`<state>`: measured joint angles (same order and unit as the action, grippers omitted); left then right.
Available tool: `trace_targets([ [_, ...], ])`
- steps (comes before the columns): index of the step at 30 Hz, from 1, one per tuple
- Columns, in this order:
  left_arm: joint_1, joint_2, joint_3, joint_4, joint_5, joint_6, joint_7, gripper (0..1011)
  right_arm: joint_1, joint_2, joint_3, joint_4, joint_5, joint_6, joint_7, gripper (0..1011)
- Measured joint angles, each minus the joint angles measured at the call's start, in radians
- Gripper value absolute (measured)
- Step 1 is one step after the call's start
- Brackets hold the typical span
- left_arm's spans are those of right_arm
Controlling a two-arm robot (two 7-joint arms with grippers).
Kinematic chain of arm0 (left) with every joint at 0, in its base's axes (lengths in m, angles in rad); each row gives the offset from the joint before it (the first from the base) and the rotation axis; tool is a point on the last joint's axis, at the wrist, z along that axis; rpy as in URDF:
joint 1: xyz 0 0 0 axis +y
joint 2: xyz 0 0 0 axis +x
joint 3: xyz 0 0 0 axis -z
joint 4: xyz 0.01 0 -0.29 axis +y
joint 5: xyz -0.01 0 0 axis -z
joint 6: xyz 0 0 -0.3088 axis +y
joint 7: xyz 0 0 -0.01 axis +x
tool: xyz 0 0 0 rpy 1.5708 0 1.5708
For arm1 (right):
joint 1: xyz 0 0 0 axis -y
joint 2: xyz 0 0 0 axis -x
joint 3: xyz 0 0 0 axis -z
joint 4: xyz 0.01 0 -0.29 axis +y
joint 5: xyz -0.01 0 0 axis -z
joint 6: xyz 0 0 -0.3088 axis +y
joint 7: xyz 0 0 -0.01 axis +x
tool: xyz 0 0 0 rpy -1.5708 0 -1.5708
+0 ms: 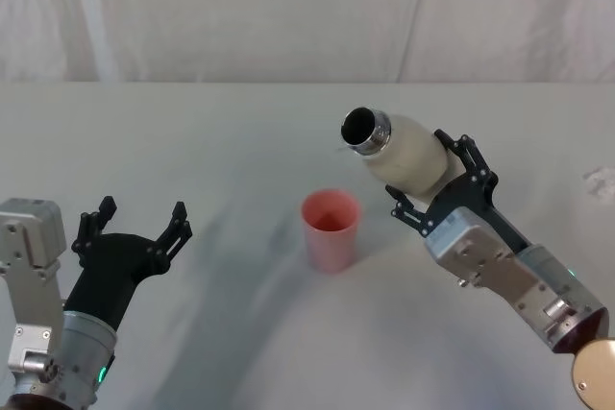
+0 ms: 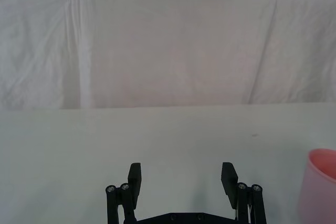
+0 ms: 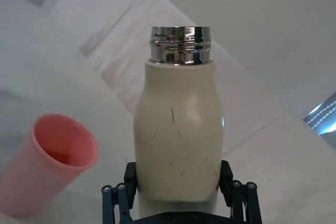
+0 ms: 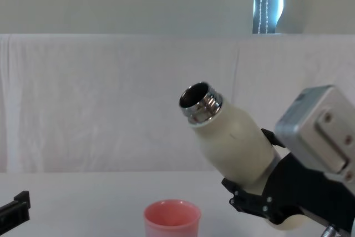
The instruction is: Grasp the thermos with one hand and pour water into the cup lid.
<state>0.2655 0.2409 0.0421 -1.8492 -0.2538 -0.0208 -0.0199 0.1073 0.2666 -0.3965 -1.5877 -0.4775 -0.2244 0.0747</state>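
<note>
The cream-white thermos point(image 1: 408, 153) hangs in the air, tilted with its open silver neck point(image 1: 365, 131) pointing left, up and toward me, above and to the right of the cup lid. My right gripper point(image 1: 437, 178) is shut on its lower body. In the right wrist view the thermos point(image 3: 178, 135) stands between the black fingers point(image 3: 227, 174). From the chest, the thermos point(image 4: 236, 142) leans left over the table. The salmon-pink cup lid point(image 1: 332, 229) stands upright on the table, also seen as a pink cup point(image 3: 50, 169) point(image 4: 172, 219) point(image 2: 320, 187). My left gripper point(image 1: 135, 223) rests open at the left.
A white cloth covers the table point(image 1: 221, 151) and hangs as a backdrop point(image 4: 111, 98) behind it. A small crumpled white scrap point(image 1: 601, 181) lies at the far right edge.
</note>
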Motion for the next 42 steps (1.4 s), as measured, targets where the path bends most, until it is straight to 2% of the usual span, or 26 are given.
trace_targets([
  [7, 0.0, 0.0, 0.0, 0.0, 0.0, 0.0, 0.0, 1001, 0.021, -0.008, -0.026, 0.018, -0.075, 0.04, -0.032, 957],
  [18, 0.0, 0.0, 0.0, 0.0, 0.0, 0.0, 0.0, 1001, 0.051, 0.002, -0.07, 0.049, -0.181, 0.053, -0.085, 957],
  [37, 0.0, 0.0, 0.0, 0.0, 0.0, 0.0, 0.0, 1001, 0.094, 0.02, -0.089, 0.096, -0.257, 0.074, -0.134, 957],
  [42, 0.0, 0.0, 0.0, 0.0, 0.0, 0.0, 0.0, 1001, 0.104, 0.032, -0.099, 0.11, -0.297, 0.082, -0.16, 957],
])
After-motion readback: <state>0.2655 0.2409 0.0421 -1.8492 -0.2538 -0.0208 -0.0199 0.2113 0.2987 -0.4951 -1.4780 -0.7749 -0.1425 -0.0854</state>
